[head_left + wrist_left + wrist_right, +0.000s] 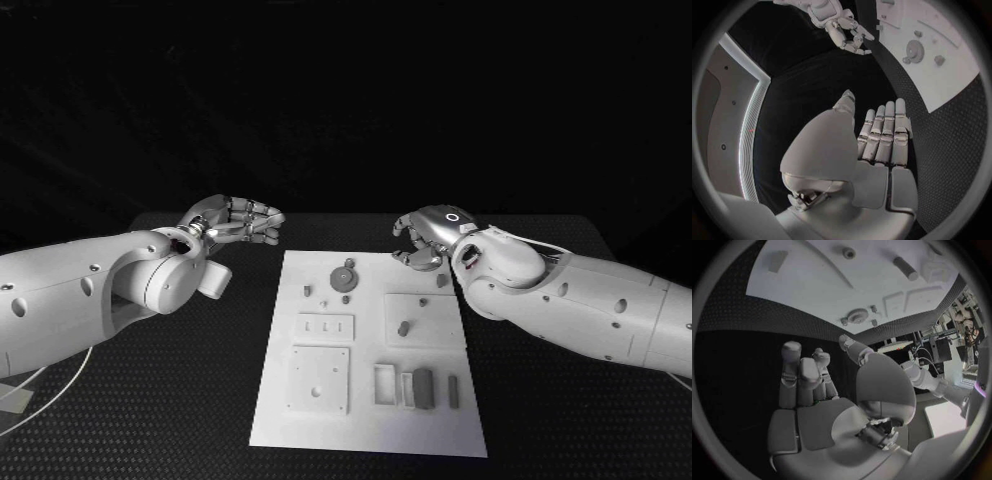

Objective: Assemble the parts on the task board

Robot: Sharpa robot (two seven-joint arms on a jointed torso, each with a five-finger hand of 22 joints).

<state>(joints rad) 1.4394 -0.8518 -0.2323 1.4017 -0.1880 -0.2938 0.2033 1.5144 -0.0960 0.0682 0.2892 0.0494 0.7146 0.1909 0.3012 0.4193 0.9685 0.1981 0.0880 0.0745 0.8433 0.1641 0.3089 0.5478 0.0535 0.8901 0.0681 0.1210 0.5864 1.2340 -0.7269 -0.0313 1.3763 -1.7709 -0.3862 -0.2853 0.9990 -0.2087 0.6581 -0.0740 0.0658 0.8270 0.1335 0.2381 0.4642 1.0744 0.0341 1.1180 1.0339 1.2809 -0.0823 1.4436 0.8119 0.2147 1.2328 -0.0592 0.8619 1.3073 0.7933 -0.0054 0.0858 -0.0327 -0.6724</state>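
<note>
Your left hand (235,220) hovers over the black table (173,400) off the task board's (368,420) far left corner, holding nothing; in the left wrist view its fingers (882,132) lie side by side, nearly straight, over bare mat. Your right hand (427,240) hangs at the board's far right corner, fingers curled in loosely with nothing in them, fingertips just over the board's far edge.

Between your two hands lies the board's far end, where a round disc part (346,275) sits with a small peg (306,291) beside it, toward your left hand. Just below your right hand a small block (443,282) sits by the board's right edge, and a short piece (405,326) stands on a raised square plate. Nearer you, well away from both hands, a frame (384,384), a darker block (420,388) and a thin bar (454,391) lie in a row.

Open mat runs along the board's left edge beside your left forearm; your right forearm reaches away to the right from the board's far right corner.
</note>
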